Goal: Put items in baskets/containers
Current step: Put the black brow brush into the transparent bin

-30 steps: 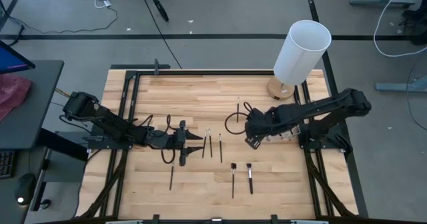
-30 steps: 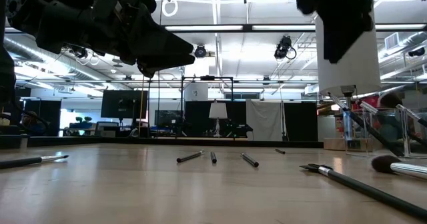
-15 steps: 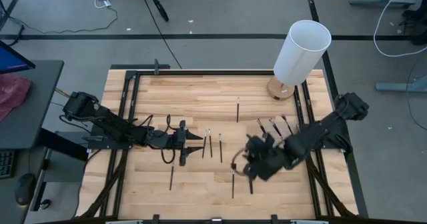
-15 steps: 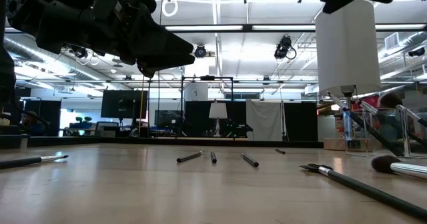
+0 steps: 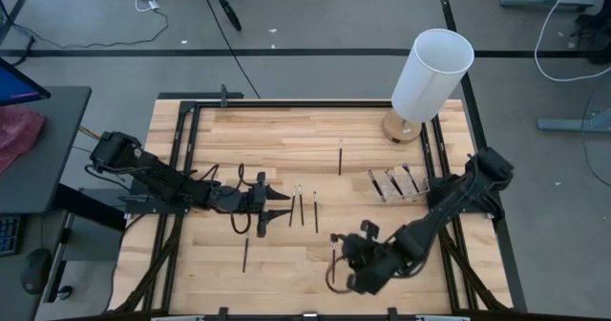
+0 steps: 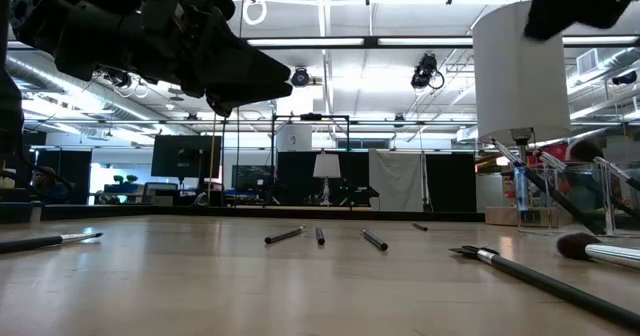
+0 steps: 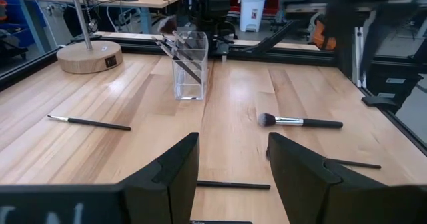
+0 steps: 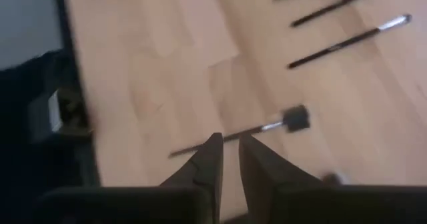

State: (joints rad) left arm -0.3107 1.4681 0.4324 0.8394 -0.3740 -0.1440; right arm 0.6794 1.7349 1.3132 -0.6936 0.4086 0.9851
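While several brushes (image 5: 304, 207) lie scattered on the surface (image 5: 286, 139), the step in hand looks like a pick-up. The right end effector (image 5: 355, 266) is well above the table near the front edge, over a fluffy-headed brush (image 8: 267, 125); it has not clamped on that brush yet. Next, I'd guess, comes a reach down, then a clean lift and a carry to the clear holder (image 5: 396, 184) near the right rail. The left end effector (image 5: 263, 206) hangs open at mid-left, waiting. The left wrist view shows the holder plainly, with brushes already leaning inside, where the high view gives only a faint outline. The right wrist view shows the targeted brush, also visible from above beside the arm.
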